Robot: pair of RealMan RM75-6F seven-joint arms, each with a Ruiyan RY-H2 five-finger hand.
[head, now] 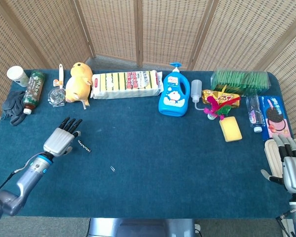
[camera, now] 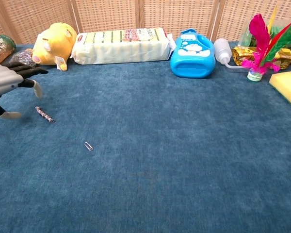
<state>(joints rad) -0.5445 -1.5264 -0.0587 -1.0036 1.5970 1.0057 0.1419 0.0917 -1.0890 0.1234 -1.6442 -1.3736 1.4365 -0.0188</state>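
My left hand [head: 63, 139] [camera: 7, 80] hovers open over the blue cloth, fingers stretched forward, holding nothing. Just to its right lies a small dark beaded stick [head: 84, 145] [camera: 44, 114], close to the fingertips but apart from them. A paper clip [head: 112, 169] [camera: 88, 146] lies further right and nearer the front edge. My right hand [head: 287, 160] stays open at the table's right front corner, empty, near a cookie pack [head: 275, 116]. The chest view does not show it.
Along the back stand a paper cup [head: 17, 75], green bottle [head: 33, 89], dark glove [head: 12, 106], yellow plush [head: 79, 81], sponge pack [head: 127, 84], blue detergent bottle [head: 173, 95], squeeze bottle [head: 196, 92], feather shuttlecock [head: 216, 107], yellow sponge [head: 230, 129] and green box [head: 239, 80].
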